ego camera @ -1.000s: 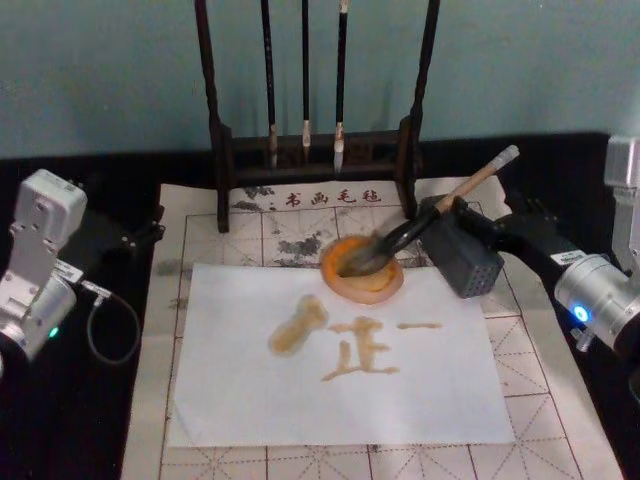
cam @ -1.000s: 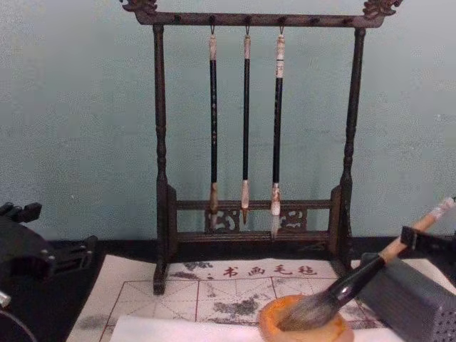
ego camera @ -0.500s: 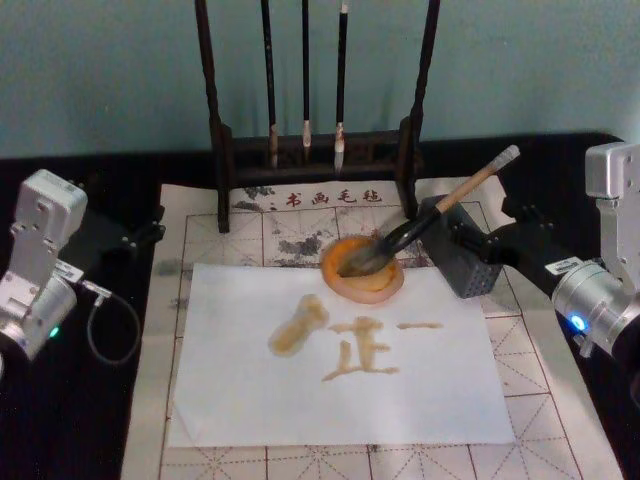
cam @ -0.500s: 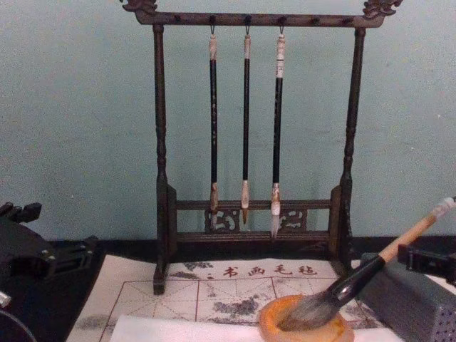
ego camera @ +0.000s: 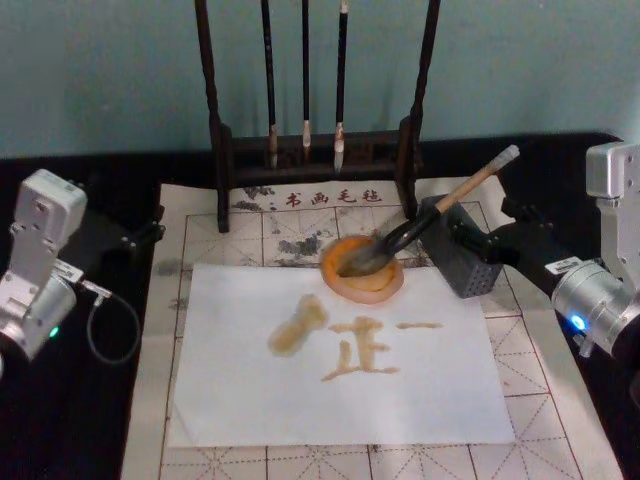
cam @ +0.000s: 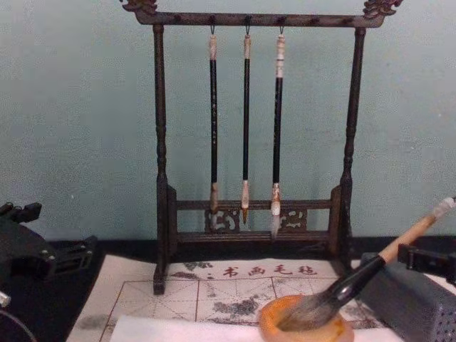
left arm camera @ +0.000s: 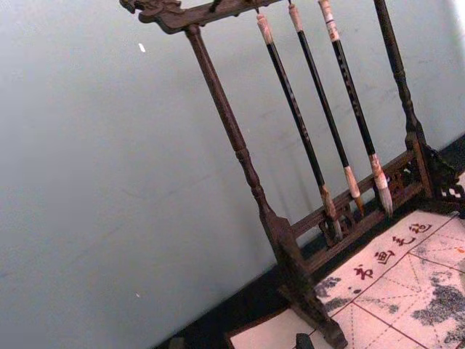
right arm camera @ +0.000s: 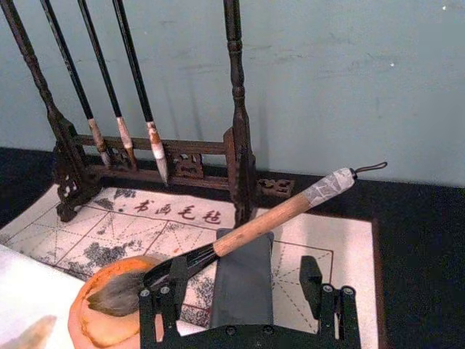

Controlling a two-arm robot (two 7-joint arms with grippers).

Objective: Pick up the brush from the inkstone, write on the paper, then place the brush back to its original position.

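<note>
The brush (ego camera: pixel 425 222) lies with its bushy head in the orange-rimmed inkstone (ego camera: pixel 385 288) and its pale handle propped on the grey ribbed block (ego camera: pixel 462 262). My right gripper (ego camera: pixel 488 226) is open just right of the block, clear of the brush handle. In the right wrist view its fingers (right arm camera: pixel 158 304) stand wide apart on either side of the block (right arm camera: pixel 243 280), with the brush (right arm camera: pixel 254 227) lying beyond them. The white paper (ego camera: pixel 420 385) in front of the inkstone carries tan wet strokes. My left gripper (ego camera: pixel 128 236) is parked at the far left.
A dark wooden rack (ego camera: pixel 222 150) with three thin hanging brushes (cam: pixel 245 121) stands behind the inkstone. The beige grid mat (ego camera: pixel 560 420) lies under the paper. A cable (ego camera: pixel 100 330) loops by my left arm.
My right gripper has sunk slightly and is still beside the brush handle and the block. The brush stays resting in the inkstone. The left arm has not moved.
</note>
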